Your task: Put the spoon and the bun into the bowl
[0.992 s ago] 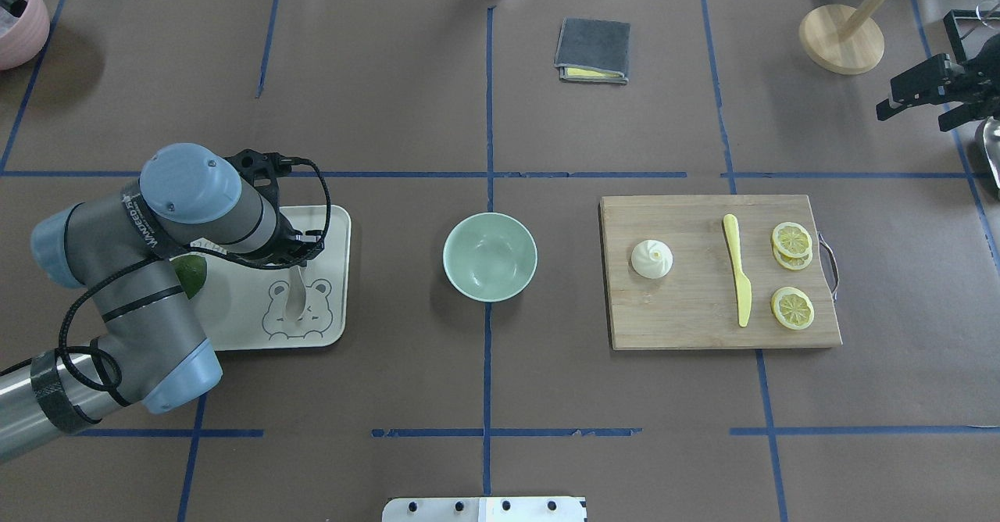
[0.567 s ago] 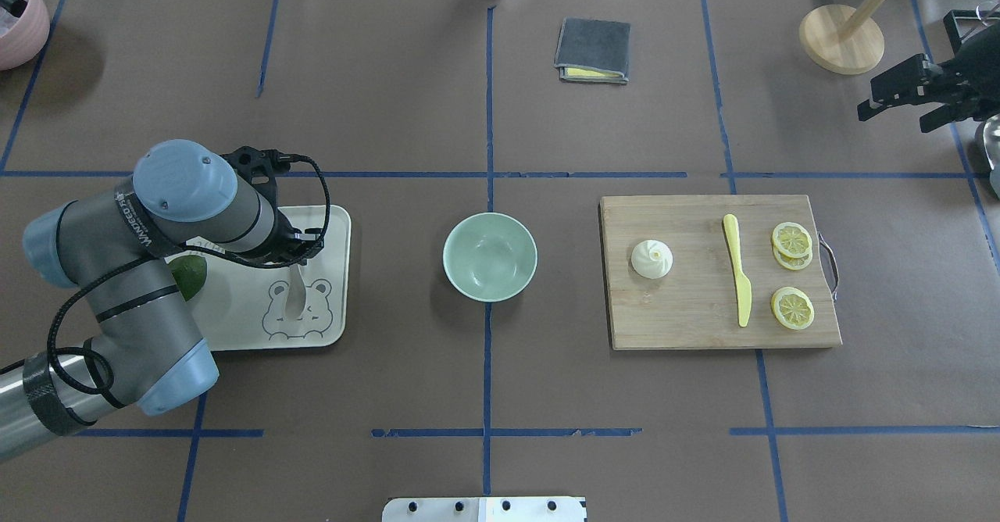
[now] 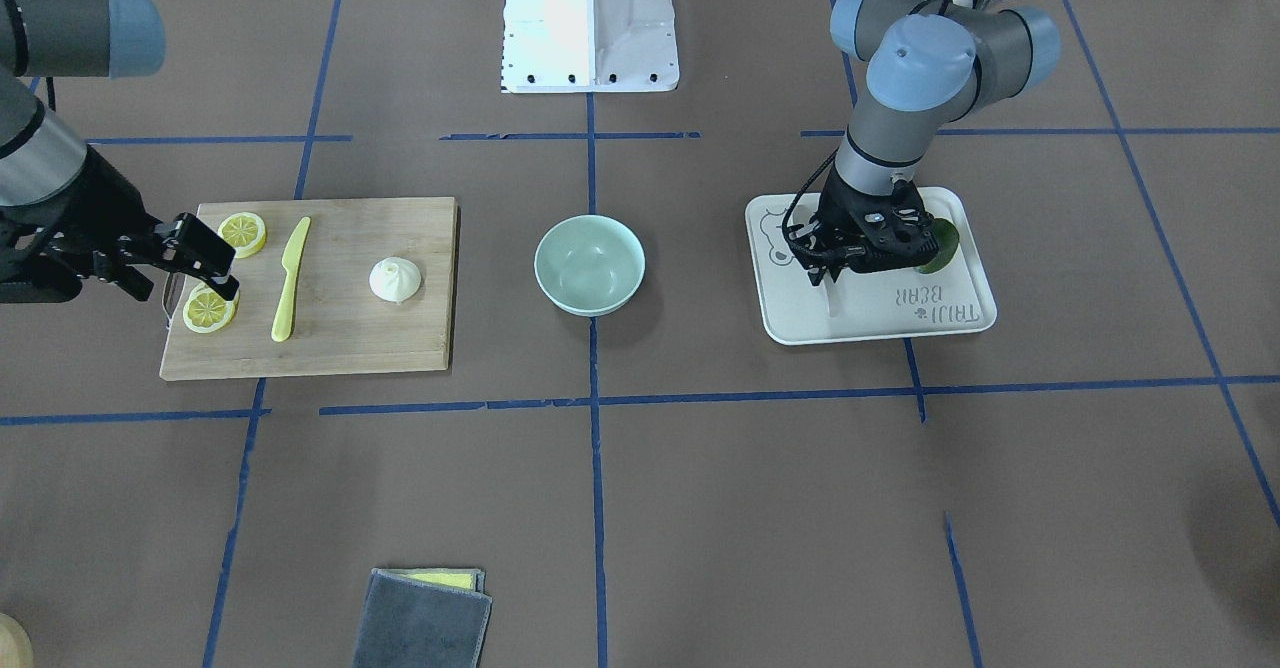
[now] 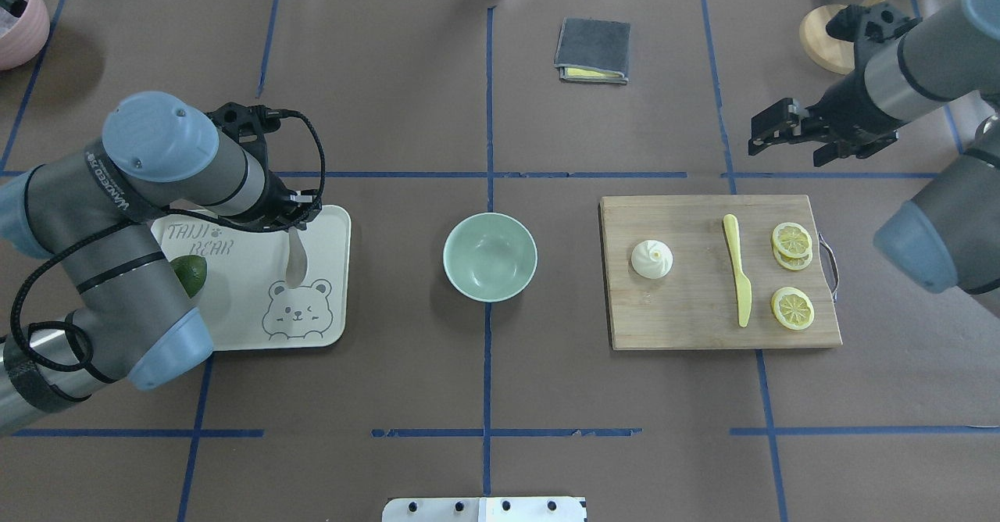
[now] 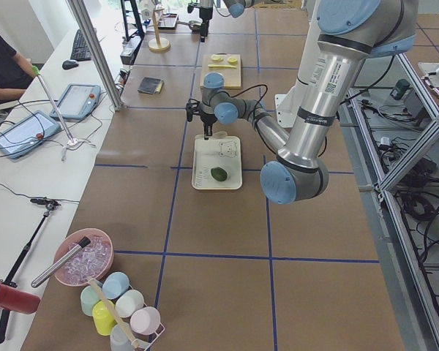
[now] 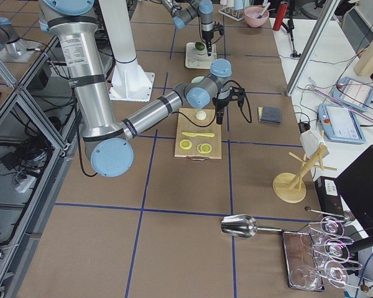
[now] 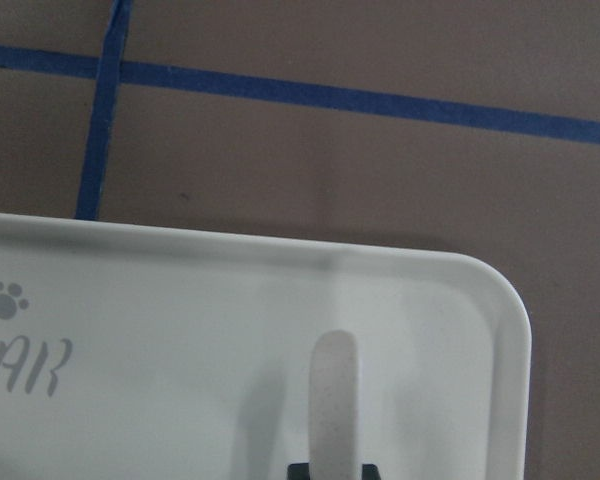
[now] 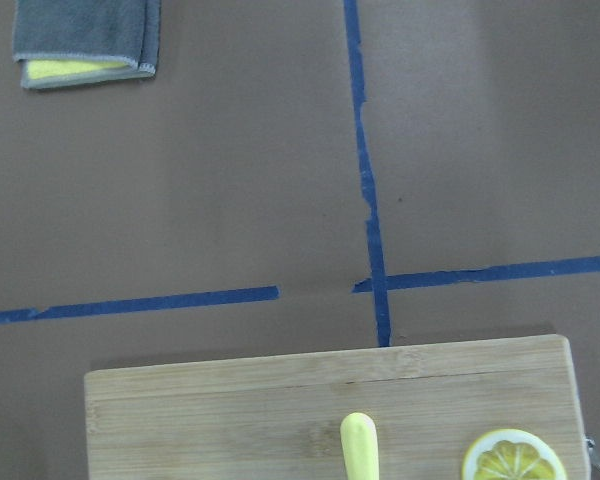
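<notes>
The cream spoon [image 4: 295, 260] hangs from my left gripper [image 4: 293, 223], which is shut on its handle, just above the white bear tray [image 4: 250, 327]. The left wrist view shows the spoon [image 7: 333, 400] over the tray's far corner, casting a shadow. The mint-green bowl [image 4: 490, 256] stands empty at the table's middle, to the right of the tray. The white bun [image 4: 651, 259] sits on the left part of the wooden board [image 4: 687, 319]. My right gripper [image 4: 789, 143] is open and empty, in the air beyond the board's far right corner.
A yellow knife [image 4: 737, 280] and lemon slices [image 4: 792, 307] lie on the board's right half. A green lime [image 4: 190, 273] sits on the tray beside my left arm. A folded grey cloth [image 4: 593, 51] and a wooden stand [image 4: 841, 37] are at the far side.
My left gripper has lifted the spoon off the bear print and carried it toward the tray's far edge. My right arm has swung in from the right edge toward the board.
</notes>
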Motion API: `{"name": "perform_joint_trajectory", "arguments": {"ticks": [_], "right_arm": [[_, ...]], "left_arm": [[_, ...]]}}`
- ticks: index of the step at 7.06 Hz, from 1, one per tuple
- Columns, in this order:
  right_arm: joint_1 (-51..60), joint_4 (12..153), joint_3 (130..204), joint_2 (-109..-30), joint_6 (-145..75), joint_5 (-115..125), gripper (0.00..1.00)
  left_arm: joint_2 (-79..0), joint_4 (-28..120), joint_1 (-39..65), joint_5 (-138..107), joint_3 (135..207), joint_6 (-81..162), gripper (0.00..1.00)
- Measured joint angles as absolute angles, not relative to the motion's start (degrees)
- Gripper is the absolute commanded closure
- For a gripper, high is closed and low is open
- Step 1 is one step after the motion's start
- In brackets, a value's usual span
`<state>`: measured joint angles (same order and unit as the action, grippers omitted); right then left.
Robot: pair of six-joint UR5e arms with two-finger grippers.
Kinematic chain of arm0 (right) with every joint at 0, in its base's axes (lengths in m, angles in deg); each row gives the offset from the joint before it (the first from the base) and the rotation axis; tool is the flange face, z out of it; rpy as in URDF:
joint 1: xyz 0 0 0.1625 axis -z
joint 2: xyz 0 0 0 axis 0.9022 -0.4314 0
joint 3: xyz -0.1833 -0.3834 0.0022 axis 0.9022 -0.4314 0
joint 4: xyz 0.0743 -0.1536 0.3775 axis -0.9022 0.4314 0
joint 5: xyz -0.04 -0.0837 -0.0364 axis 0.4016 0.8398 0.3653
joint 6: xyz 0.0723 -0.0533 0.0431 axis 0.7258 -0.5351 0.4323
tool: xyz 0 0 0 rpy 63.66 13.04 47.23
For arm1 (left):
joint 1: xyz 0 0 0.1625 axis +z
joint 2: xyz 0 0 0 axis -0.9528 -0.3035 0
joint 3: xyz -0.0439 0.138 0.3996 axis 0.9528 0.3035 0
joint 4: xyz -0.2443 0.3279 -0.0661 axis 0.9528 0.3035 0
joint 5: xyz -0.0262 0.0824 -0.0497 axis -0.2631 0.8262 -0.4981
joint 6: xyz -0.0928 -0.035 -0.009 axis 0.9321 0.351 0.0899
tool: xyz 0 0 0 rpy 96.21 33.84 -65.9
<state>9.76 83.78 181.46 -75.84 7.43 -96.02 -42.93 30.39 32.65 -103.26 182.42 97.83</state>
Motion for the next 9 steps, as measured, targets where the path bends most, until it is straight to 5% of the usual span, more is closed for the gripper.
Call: {"name": "perform_joint_trajectory", "arguments": {"ticks": [7,9], "right_arm": [[30.3,80.9,179.1,-74.0,16.0,-79.6,0.01],[31.5,81.2,177.2,-72.5,16.1,-79.4,0.22]], "left_arm": [[-57.0,35.4,36.7,-96.8,178.6,125.1,1.0],[-58.3,38.4,38.3,-95.7,176.2,128.0,1.0]]}}
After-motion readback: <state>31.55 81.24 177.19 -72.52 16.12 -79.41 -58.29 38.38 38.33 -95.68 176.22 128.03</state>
